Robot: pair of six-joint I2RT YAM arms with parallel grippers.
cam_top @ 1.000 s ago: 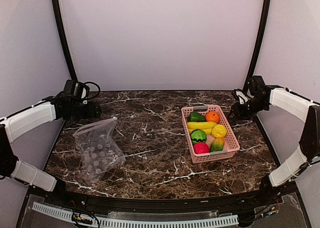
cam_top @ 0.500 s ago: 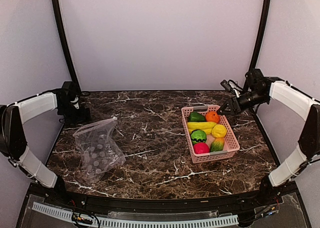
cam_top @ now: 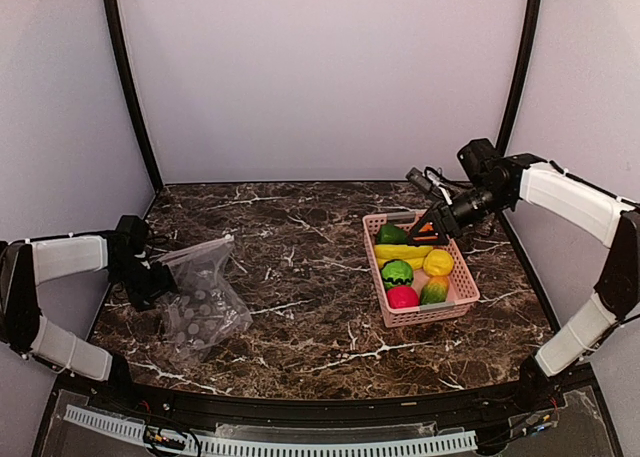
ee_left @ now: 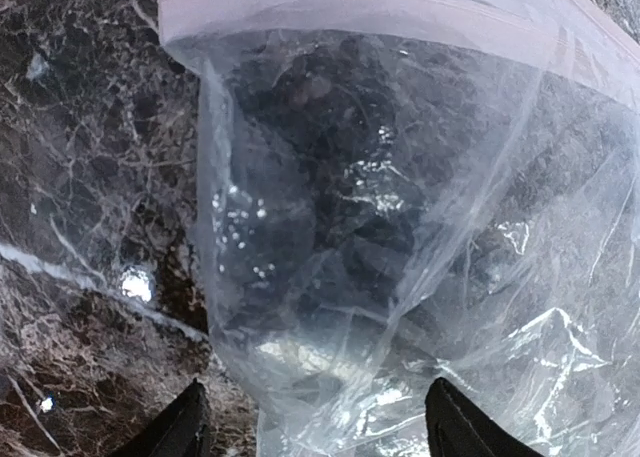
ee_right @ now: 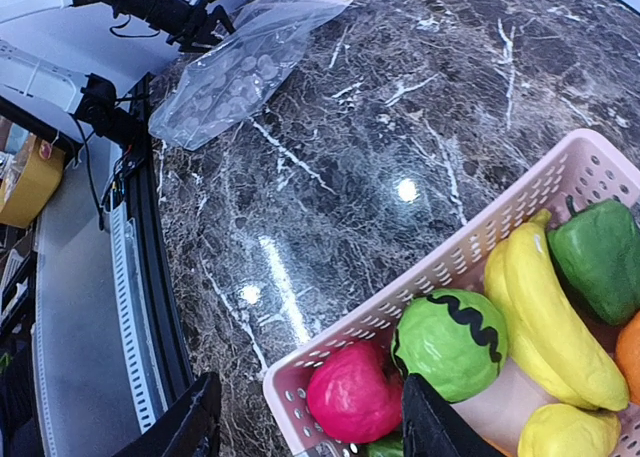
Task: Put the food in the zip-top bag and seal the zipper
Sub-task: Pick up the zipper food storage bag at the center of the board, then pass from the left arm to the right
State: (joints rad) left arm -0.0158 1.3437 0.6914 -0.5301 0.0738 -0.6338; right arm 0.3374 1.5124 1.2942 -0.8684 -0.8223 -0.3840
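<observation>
The zip-top bag lies flat at the left, its zipper along the far edge. My left gripper is open at the bag's left edge. In the left wrist view my left gripper has crumpled bag between its spread fingers, with the zipper at the top. My right gripper is open above the far end of the pink basket. The basket holds the pepper, banana, melon, red-pink fruit, lemon and mango. The right gripper holds nothing.
The dark marble table is walled by pale panels and two black posts. A black rail and white cable chain run along the near edge.
My left arm has swung from the back-left corner forward to the bag's left edge. My right arm has moved left from the back-right corner to above the basket's far end.
</observation>
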